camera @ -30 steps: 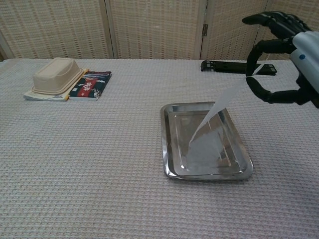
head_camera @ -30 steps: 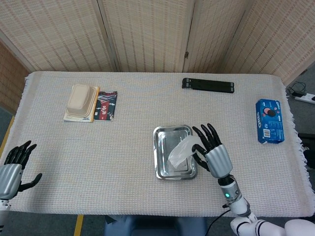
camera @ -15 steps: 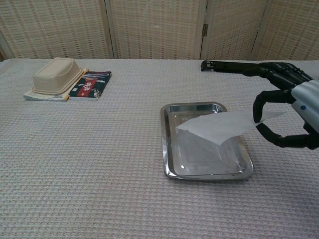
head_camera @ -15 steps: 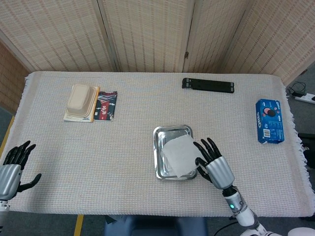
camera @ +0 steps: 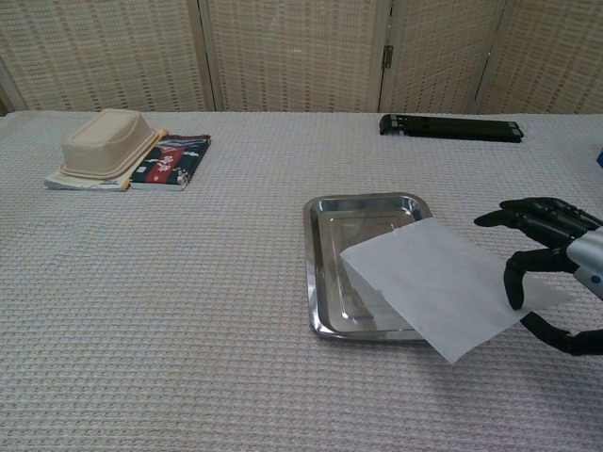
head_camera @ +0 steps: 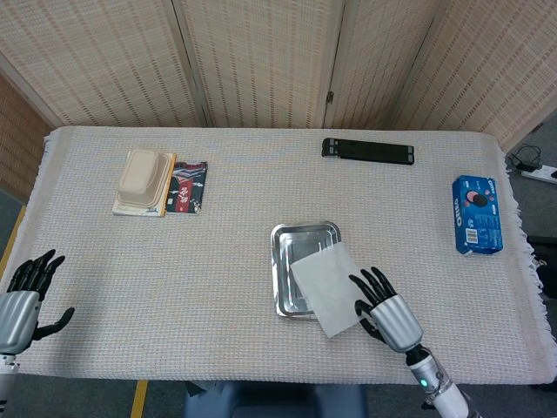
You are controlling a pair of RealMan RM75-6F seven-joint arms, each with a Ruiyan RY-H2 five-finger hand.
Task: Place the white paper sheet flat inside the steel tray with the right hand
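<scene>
The steel tray (head_camera: 285, 237) (camera: 326, 213) lies near the table's middle. The white paper sheet (head_camera: 326, 276) (camera: 441, 283) is spread almost level over the tray's right and near parts. It overhangs the tray's rim toward the table's front. My right hand (head_camera: 387, 315) (camera: 554, 271) is just right of the tray and pinches the sheet's right edge between the thumb and a finger; its other fingers are spread. My left hand (head_camera: 23, 300) hovers at the table's front left corner, far from the tray, with its fingers apart and nothing in it.
A beige container (head_camera: 144, 177) (camera: 104, 141) sits on books beside a dark booklet (head_camera: 189, 186) (camera: 171, 160) at the back left. A black bar (head_camera: 367, 150) (camera: 450, 126) lies at the back. A blue biscuit box (head_camera: 477, 214) rests at the right edge.
My right hand has come down and drawn back toward the table's front. The sheet went from hanging steeply into the tray to lying almost level over its right side. The left hand stayed put.
</scene>
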